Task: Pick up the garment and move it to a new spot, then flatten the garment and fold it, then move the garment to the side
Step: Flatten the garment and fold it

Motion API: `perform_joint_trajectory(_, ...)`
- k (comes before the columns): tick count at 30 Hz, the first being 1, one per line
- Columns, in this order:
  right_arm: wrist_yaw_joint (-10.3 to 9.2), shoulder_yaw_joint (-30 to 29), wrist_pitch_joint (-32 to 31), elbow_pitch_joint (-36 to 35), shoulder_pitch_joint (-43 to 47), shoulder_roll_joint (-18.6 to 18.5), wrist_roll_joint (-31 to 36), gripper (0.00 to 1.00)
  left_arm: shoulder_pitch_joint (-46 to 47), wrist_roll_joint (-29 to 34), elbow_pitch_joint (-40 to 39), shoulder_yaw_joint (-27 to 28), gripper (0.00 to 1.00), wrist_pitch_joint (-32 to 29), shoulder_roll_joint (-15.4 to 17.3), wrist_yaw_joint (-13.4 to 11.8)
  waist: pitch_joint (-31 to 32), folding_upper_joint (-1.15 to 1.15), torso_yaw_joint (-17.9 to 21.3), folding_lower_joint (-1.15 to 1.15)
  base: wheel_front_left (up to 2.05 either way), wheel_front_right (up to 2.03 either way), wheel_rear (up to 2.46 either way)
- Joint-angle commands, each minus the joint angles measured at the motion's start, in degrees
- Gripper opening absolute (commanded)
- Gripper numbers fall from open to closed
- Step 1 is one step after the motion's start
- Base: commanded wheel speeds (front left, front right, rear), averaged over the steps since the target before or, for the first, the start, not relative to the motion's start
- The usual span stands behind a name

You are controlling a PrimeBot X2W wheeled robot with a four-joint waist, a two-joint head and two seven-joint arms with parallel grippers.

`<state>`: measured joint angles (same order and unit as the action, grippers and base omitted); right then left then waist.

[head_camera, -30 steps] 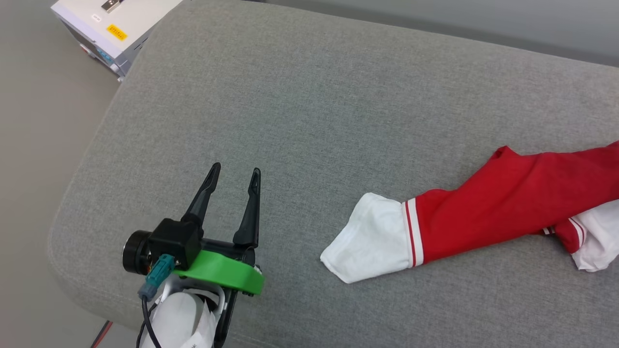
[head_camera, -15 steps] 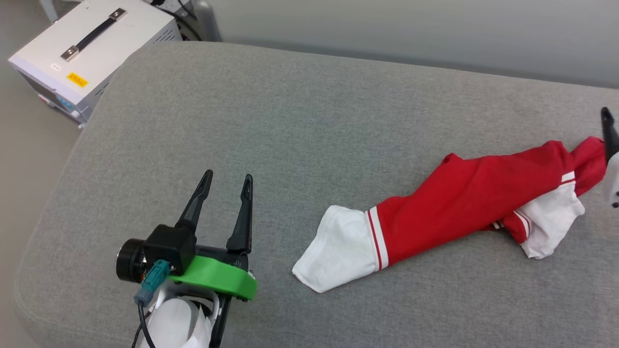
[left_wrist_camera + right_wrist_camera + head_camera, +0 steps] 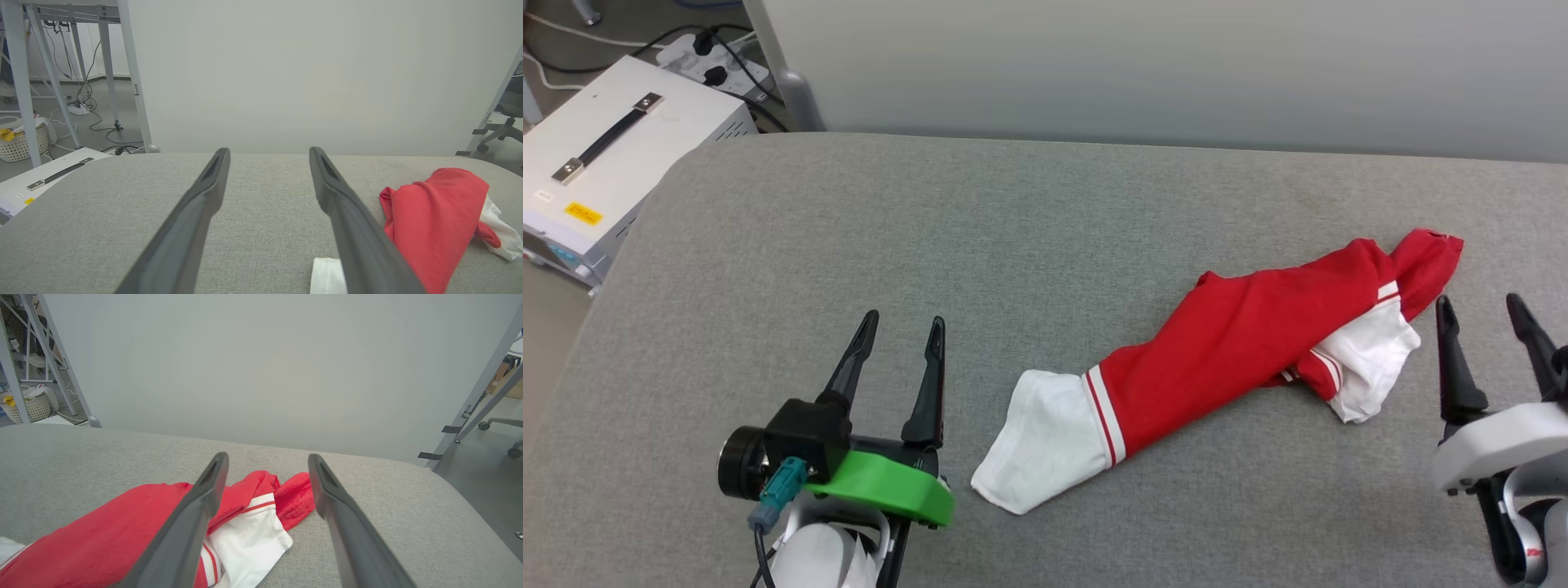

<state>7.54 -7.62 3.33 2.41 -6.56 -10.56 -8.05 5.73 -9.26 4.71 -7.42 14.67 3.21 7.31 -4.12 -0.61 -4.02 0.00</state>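
The garment [image 3: 1233,351] lies bunched in a long roll on the grey cushion [image 3: 1013,204], btwn my two pincers: white sleeve end just right of my left pincer [image 3: 905,318], red end just ahead and left of my right pincer [image 3: 1479,300], not touching either as far as I can tell. A pale basket [image 3: 20,145] sits on the floor far off to the left pincer's left, w/ sth yellow in it. Both pincers spread wide, holding nothing.

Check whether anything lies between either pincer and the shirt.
Nothing visible does. Only bare cushion separates the open left pincer from the shirt at its white-sleeved end, and the open right pincer from its bunched end.
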Motion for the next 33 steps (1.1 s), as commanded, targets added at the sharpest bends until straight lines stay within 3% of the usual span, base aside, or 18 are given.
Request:
perform_joint_trajectory(1, -0.05, -0.2, 0.5, -1.0, 1.6, 1.2, 0.5, 1.00, -0.9, -0.6, 0.0, 0.0, 1.00, 0.3, 0.1, 0.2, 0.4, 0.61, 1.3, 0.00, 0.00, 0.00, 0.00)
perform_joint_trajectory(7, -0.05, -0.8, 1.0, -1.5, 5.0, 4.5, 0.9, 1.00, -1.2, -0.6, 0.3, -0.5, 1.00, 0.3, 0.1, 0.2, -0.2, 0.61, 2.5, 0.00, 0.00, 0.00, 0.00)
perform_joint_trajectory(15, -0.05, -0.7, -1.8, -1.8, 4.6, 3.7, 1.9, 1.00, -0.4, -0.7, 0.4, -0.9, 1.00, 0.3, 0.3, 0.2, -1.3, 0.61, 2.4, 0.00, 0.00, 0.00, 0.00)
perform_joint_trajectory(19, -0.05, 0.7, -9.3, -2.0, 4.2, 1.9, 1.9, 1.00, -0.1, -0.6, 0.4, -0.9, 1.00, 0.3, 0.5, 0.2, -2.2, 0.61, 2.1, 0.00, 0.00, 0.00, 0.00)
perform_joint_trajectory(28, -0.05, 3.1, -34.7, -1.8, -0.3, -1.1, 0.2, 1.00, 1.8, 0.5, 1.1, -1.9, 1.00, 0.3, 0.9, 0.2, -6.5, 0.61, 0.1, 0.00, 0.00, 0.00, 0.00)
perform_joint_trajectory(33, -0.05, 2.3, -41.0, -0.7, -2.9, -1.9, 0.1, 1.00, 2.9, -0.3, 1.6, -3.0, 1.00, 0.3, 0.7, 0.2, -8.5, 0.61, -2.1, 0.00, 0.00, 0.00, 0.00)
